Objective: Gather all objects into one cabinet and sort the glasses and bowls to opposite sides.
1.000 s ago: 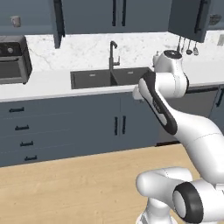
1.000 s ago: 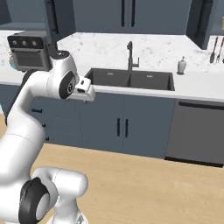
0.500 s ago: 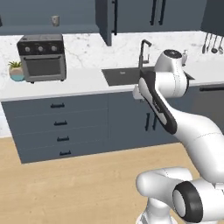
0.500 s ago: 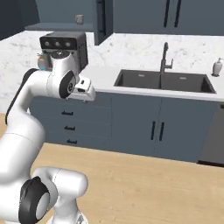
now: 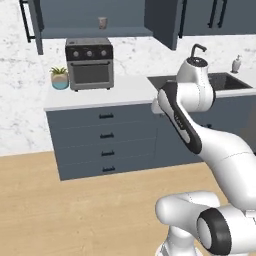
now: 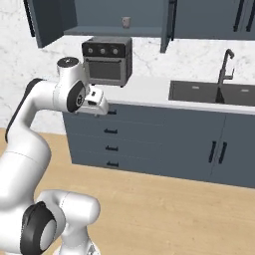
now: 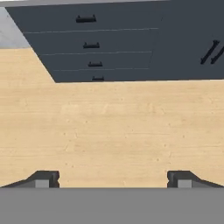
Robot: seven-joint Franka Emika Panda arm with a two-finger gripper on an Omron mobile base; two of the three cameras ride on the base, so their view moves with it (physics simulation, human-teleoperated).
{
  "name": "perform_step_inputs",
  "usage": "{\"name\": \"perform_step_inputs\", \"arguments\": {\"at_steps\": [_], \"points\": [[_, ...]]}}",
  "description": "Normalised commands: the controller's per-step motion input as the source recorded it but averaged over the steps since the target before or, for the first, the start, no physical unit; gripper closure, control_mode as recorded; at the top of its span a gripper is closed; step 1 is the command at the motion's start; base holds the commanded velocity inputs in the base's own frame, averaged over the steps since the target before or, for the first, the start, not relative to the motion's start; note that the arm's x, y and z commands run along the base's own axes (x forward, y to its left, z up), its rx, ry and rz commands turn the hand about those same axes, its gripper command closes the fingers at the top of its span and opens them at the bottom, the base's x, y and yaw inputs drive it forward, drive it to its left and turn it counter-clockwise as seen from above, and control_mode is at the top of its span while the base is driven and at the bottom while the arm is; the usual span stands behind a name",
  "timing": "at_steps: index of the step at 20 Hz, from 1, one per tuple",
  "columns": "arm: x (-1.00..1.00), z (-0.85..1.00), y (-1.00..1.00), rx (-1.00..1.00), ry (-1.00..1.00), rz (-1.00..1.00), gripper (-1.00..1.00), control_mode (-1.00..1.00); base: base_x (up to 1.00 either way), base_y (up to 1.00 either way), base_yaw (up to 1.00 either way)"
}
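A small beige handleless cup [image 5: 102, 22] [image 6: 126, 22], one of the glasses, stands on the shelf of the open slate-blue wall cabinet [image 5: 95, 33] [image 6: 104, 30]. Both cabinet doors are swung out. The bowls are out of view. My gripper [image 7: 113, 179] hangs in front of the counter, far below the cabinet. It points down at the wood floor beside the base drawers. Its fingertips [image 7: 44, 178] stand wide apart, open, with nothing between them. In the right base view the white hand [image 6: 95, 100] sits at counter height, in front of the top drawer's left part.
A black toaster oven [image 5: 90, 62] [image 6: 107, 62] stands on the white counter under the cabinet, a potted plant [image 5: 60, 78] to its left. The sink [image 5: 222, 82] [image 6: 214, 92] with its faucet lies to the right. A drawer stack [image 5: 105, 145] [image 7: 89, 43] fronts the counter.
The whole picture has slid right as the base drove left. The toaster oven and the open cabinet came nearer the middle of the view. The arm keeps its pose and the gripper stays open.
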Motion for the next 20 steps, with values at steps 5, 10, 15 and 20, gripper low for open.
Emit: {"name": "perform_step_inputs", "arguments": {"at_steps": [5,10,15,20], "points": [[0.00,0.00,0.00,0.00,0.00,0.00,-1.00,1.00,0.80,0.75,0.00],[0.00,0.00,0.00,0.00,0.00,0.00,-1.00,1.00,0.88,0.41,0.00],[0.00,0.00,0.00,0.00,0.00,0.00,-1.00,1.00,0.78,0.05,0.00],[0.00,0.00,0.00,0.00,0.00,0.00,-1.00,1.00,0.67,0.14,0.00]]}}
